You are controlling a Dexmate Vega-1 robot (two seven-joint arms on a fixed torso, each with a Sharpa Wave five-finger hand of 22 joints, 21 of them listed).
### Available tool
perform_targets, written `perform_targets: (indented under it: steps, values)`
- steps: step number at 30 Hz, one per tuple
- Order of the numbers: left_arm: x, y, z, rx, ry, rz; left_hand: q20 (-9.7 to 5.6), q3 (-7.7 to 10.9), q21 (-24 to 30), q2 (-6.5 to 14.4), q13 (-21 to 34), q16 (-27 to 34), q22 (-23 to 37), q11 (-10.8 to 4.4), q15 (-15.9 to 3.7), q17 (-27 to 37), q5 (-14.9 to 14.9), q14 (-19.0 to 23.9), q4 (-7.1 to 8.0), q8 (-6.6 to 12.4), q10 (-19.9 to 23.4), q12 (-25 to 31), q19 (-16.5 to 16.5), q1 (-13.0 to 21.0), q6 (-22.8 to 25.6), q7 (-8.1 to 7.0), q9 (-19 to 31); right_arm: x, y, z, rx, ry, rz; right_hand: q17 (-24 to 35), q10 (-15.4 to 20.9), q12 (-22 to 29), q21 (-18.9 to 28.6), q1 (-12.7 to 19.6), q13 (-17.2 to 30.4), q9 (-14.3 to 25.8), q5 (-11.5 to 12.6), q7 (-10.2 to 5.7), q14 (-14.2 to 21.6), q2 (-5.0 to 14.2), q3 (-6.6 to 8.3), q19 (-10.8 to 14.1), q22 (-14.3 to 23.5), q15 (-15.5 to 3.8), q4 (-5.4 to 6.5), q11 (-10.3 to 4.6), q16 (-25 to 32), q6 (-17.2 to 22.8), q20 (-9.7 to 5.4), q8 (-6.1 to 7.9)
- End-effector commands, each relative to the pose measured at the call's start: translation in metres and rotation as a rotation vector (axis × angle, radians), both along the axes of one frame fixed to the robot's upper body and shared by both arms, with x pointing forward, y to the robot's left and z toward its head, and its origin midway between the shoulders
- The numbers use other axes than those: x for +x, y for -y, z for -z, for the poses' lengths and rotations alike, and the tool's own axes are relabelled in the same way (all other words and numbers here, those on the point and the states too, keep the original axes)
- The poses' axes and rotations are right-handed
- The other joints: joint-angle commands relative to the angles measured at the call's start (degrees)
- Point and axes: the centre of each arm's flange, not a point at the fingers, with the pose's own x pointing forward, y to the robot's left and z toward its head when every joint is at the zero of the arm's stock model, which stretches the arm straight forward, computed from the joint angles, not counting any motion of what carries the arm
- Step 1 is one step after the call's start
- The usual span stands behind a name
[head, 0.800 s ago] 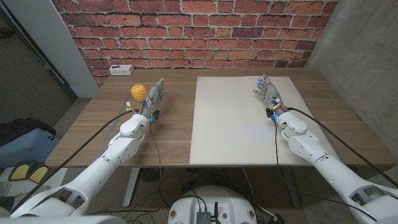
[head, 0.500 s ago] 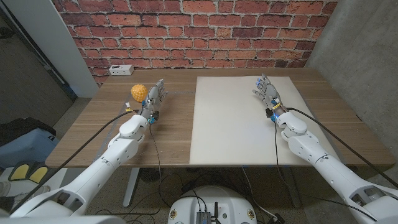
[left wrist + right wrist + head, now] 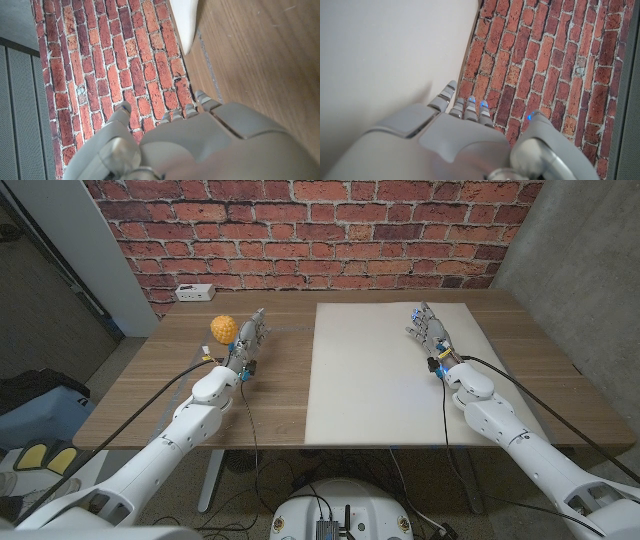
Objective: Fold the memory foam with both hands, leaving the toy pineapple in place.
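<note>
Scanning from the left, we find the toy pineapple (image 3: 223,329) sitting near the table's (image 3: 150,395) far left corner, untouched, with our left hand (image 3: 247,343) just beside it, released and holding nothing. Almost nothing has moved in the last second; that hand has barely crept forward. The memory foam (image 3: 375,375) lies flat and unfolded across the table's right half, and our right hand (image 3: 428,327) hangs over its far portion, fingers apart, nothing gripped. Folding hasn't started, we judge.
</note>
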Motion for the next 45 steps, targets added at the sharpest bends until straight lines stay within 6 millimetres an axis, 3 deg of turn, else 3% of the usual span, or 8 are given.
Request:
perform_targets:
  steps: [1,2,3,20,34,38,40,45]
  values:
    - [-0.005,0.006,0.005,0.021,-0.006,-0.014,0.50,0.37,0.2,0.2,0.2,0.2,0.2,0.59,-0.15,0.1,0.1,-0.4,-0.22,0.13,0.0,0.2,0.2,0.6,-0.4,0.09,0.1,-0.004,0.002,0.005,-0.030,-0.007,0.012,0.1,-0.1,0.2,0.2,0.7,0.2,0.1,0.2,0.03,-0.5,-0.14,0.32,0.4,0.1,0.03,-0.18,0.51,0.2,0.3,-0.02,0.14]
    - [-0.006,0.007,0.005,0.024,-0.007,-0.014,0.55,0.38,0.2,0.2,0.2,0.2,0.2,-0.30,-0.11,0.1,0.1,-0.4,-0.25,0.11,-0.2,0.1,0.2,0.7,-0.4,0.07,0.1,-0.005,0.002,0.006,-0.029,-0.011,0.014,0.1,-0.1,0.2,0.2,0.7,0.2,0.1,0.2,0.01,-0.6,-0.13,0.34,0.4,0.1,0.07,-0.20,0.59,0.2,0.3,-0.03,0.14]
    - [-0.006,0.008,0.006,0.028,-0.006,-0.015,0.56,0.37,0.2,0.2,0.2,0.2,0.2,0.48,-0.06,0.1,0.1,-0.4,-0.27,0.12,0.0,0.2,0.2,0.7,-0.4,0.11,0.1,-0.005,0.002,0.006,-0.032,-0.013,0.014,0.1,-0.1,0.2,0.2,0.8,0.2,0.1,0.2,0.05,-0.6,-0.11,0.36,0.3,0.1,0.06,-0.23,0.63,0.2,0.3,-0.03,0.13]
    - [-0.025,0.022,0.010,0.122,0.014,-0.054,0.64,0.42,0.1,0.4,0.2,0.2,0.2,0.24,0.12,0.0,0.1,-0.3,-0.45,0.19,0.0,0.1,0.2,0.9,0.0,0.17,0.1,-0.026,0.004,0.016,-0.114,-0.011,0.069,0.1,-0.2,0.1,0.1,1.4,0.2,0.1,0.1,-0.03,-0.7,0.28,0.75,0.1,0.1,0.12,-0.62,0.53,0.1,0.3,0.10,0.08]
    - [-0.048,0.034,0.009,0.272,0.053,-0.123,1.01,0.42,0.1,0.4,0.2,0.3,0.2,1.60,0.71,0.0,0.1,0.2,-0.73,0.29,0.8,0.3,0.4,1.2,0.6,0.25,0.2,-0.048,0.009,0.023,-0.185,0.003,0.145,0.1,0.3,0.2,0.1,2.1,0.2,0.1,-0.1,-0.03,-0.3,0.63,1.16,0.3,0.1,0.30,-1.05,0.74,0.2,0.3,0.26,0.06]
    - [-0.053,0.038,0.009,0.332,0.063,-0.144,1.01,0.42,0.1,0.4,0.2,0.3,0.2,0.94,0.75,0.0,0.0,0.2,-0.80,0.28,0.7,0.2,0.4,1.2,0.7,0.20,0.2,-0.054,0.011,0.026,-0.205,0.000,0.171,0.1,0.4,0.3,0.1,2.3,0.2,0.1,-0.1,0.00,-0.3,0.72,1.27,0.3,0.1,0.31,-1.16,0.99,0.2,0.4,0.29,0.11]
    - [-0.054,0.039,0.009,0.348,0.064,-0.149,0.98,0.40,0.1,0.3,0.3,0.3,0.2,1.87,0.77,0.0,0.0,0.2,-0.88,0.27,0.7,0.2,0.4,1.3,0.7,0.21,0.2,-0.056,0.011,0.027,-0.212,0.000,0.179,0.1,0.5,0.3,0.1,2.3,0.2,0.1,-0.1,-0.03,-0.2,0.76,1.32,0.3,0.1,0.33,-1.22,1.01,0.3,0.5,0.29,0.13]
    - [-0.059,0.042,0.008,0.415,0.076,-0.175,0.99,0.39,0.1,0.3,0.3,0.2,0.2,1.23,0.79,0.0,0.0,0.2,-1.05,0.23,0.7,0.2,0.4,1.5,0.7,0.18,0.2,-0.065,0.014,0.030,-0.235,-0.006,0.212,0.1,0.7,0.3,0.1,2.6,0.2,0.1,-0.2,0.02,-0.1,0.91,1.50,0.4,0.1,0.31,-1.41,1.09,0.3,0.6,0.38,0.18]
